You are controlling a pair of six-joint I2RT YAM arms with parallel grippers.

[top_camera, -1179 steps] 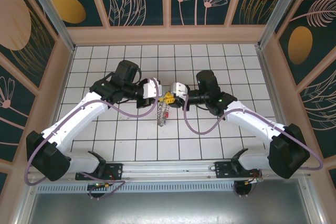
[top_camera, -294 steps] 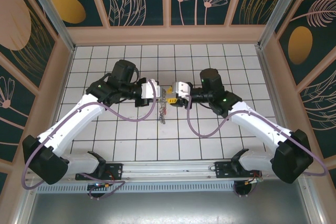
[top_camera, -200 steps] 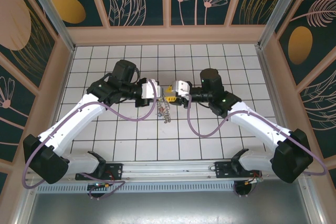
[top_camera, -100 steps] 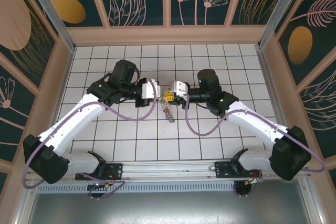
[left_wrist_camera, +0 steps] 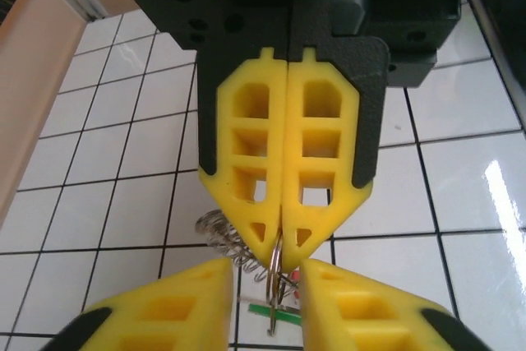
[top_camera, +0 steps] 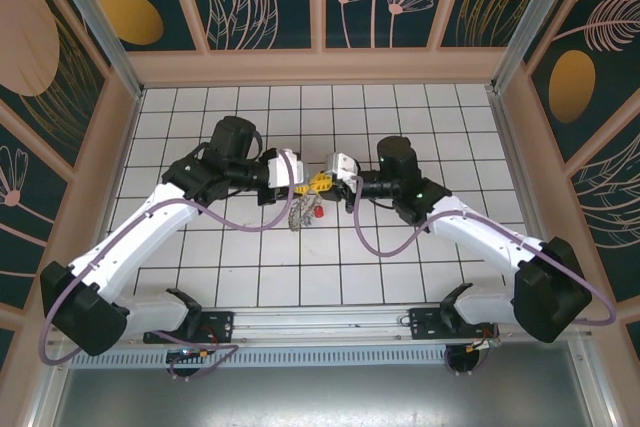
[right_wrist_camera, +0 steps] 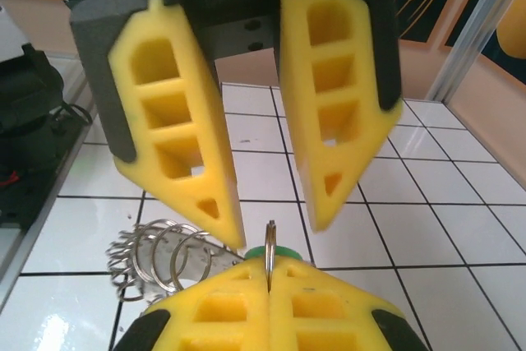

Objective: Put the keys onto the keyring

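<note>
Over the table's middle, my right gripper (top_camera: 325,183) is shut on one steel loop of the keyring (right_wrist_camera: 269,262). That loop stands edge-on between its yellow pads. My left gripper (top_camera: 308,185) faces it tip to tip and is open, its fingers (left_wrist_camera: 164,310) on either side of the loop without touching it. The rest of the keyring (top_camera: 298,214) hangs below as a coil of silvery rings (left_wrist_camera: 223,238). A green key (left_wrist_camera: 275,311) and a red key (top_camera: 318,213) hang with it. In the right wrist view the green key head (right_wrist_camera: 265,251) peeks out just behind the held loop.
The white tiled table (top_camera: 400,267) is boxed in by a wooden rim (top_camera: 320,65) and patterned walls. Purple cables (top_camera: 380,247) sag from both arms near the middle. A metal rail (top_camera: 320,325) with both arm bases runs along the near edge.
My left gripper has opened and let go of the ring, and my right gripper has shut on it. The hanging rings and keys swung left, and the red key now shows.
</note>
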